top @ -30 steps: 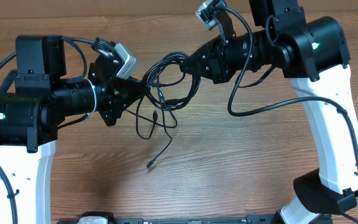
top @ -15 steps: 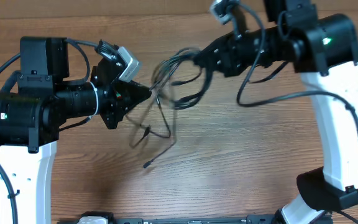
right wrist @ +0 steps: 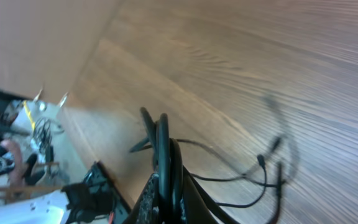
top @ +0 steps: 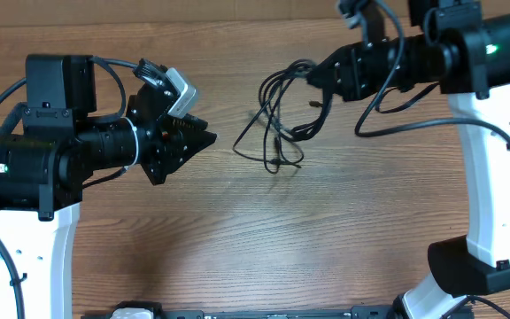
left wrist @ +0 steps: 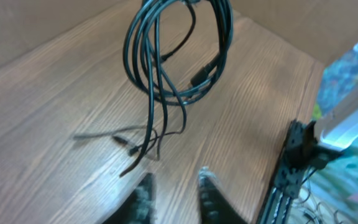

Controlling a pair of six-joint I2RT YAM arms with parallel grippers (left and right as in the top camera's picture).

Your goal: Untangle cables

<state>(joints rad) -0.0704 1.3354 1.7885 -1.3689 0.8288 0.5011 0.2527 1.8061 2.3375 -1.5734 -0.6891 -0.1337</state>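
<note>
The cables [top: 277, 120] are a bundle of thin black loops that hangs from my right gripper [top: 315, 78] over the middle back of the table. Their loose ends trail down toward the wood. In the right wrist view my right gripper [right wrist: 165, 186] is shut on the cable loops [right wrist: 162, 140], and small plug ends [right wrist: 263, 158] dangle to the right. My left gripper [top: 209, 139] is well to the left of the bundle, apart from it. In the left wrist view the left gripper [left wrist: 174, 183] is open and holds nothing, with the cables [left wrist: 179, 56] hanging ahead.
The right arm's own thick black cable [top: 388, 120] loops below its wrist. A black rail [left wrist: 291, 168] runs along the table edge at the right of the left wrist view. A brown wall [top: 149, 11] borders the back of the table.
My left gripper has let go of the cables and opened. The right arm has pulled the whole bundle to the right, away from the left gripper.
</note>
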